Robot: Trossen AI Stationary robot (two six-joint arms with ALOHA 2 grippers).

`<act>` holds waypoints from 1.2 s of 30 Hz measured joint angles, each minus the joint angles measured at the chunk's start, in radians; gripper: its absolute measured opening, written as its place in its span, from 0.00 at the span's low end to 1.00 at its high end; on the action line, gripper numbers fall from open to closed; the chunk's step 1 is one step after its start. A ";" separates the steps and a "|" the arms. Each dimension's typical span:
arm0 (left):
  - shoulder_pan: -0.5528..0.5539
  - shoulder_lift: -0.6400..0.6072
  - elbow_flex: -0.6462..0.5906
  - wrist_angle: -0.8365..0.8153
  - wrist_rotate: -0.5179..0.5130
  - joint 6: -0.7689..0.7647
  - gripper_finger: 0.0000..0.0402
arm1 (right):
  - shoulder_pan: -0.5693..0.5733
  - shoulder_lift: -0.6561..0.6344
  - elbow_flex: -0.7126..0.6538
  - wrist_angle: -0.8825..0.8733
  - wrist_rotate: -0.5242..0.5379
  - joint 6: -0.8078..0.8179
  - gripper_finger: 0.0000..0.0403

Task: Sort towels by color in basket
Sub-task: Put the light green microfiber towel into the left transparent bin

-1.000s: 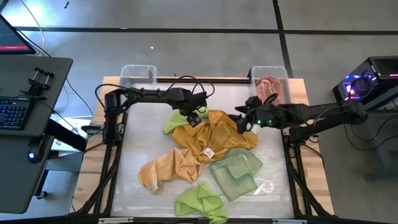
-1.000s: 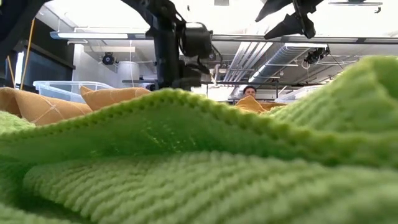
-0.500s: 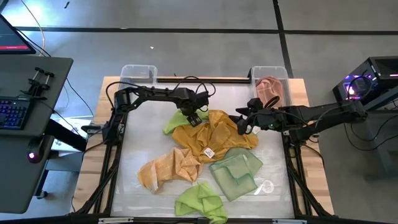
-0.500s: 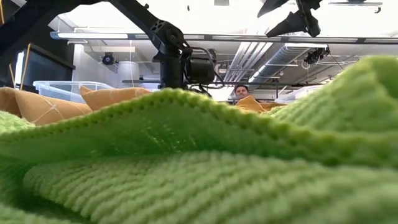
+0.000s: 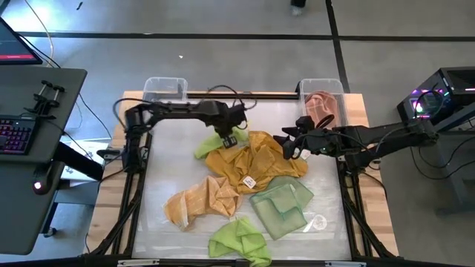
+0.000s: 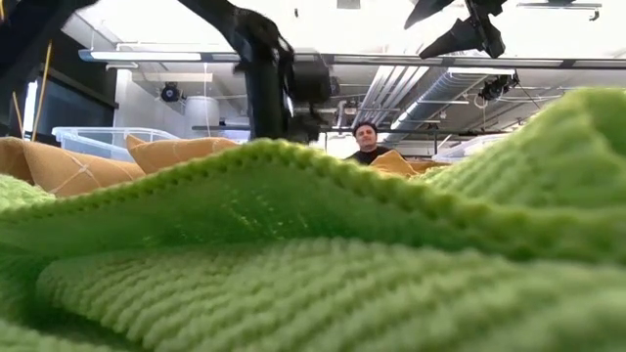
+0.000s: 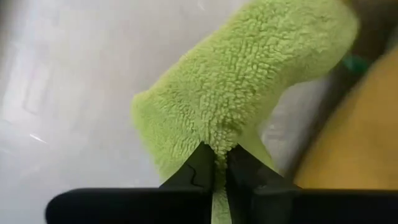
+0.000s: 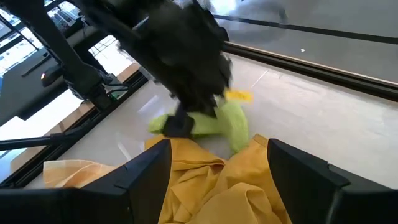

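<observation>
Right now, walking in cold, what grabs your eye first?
The heap of towels mid-table: a mustard yellow towel on top, a sage green towel toward the front right. At the heap's back edge the left gripper is shut on a lime green towel. The right gripper hangs open by the pile's right edge, in front of the back-right bin holding a pink-brown towel.

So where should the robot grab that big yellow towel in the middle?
Probably at the raised folds of the mustard yellow towel, coming straight down from above. It lies crumpled, so its ridges stick up for fingers to pinch. The side near the right gripper looks free; its far corner touches the lime green towel.
</observation>
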 joint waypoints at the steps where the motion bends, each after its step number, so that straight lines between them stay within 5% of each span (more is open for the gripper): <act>1: 0.000 -0.030 0.000 -0.008 -0.012 0.000 0.01 | 0.000 0.000 0.000 0.000 0.001 0.000 0.64; 21: 0.018 -0.758 0.002 -0.080 -0.409 0.023 0.00 | -0.003 0.000 0.000 0.000 0.090 -0.030 0.64; 31: 0.228 -0.851 -0.001 -0.254 -0.486 0.024 0.00 | -0.003 0.000 0.000 0.000 0.101 -0.047 0.64; 36: 0.339 -0.869 -0.145 -0.181 -0.446 0.058 0.00 | -0.003 0.000 0.000 0.000 0.108 -0.054 0.64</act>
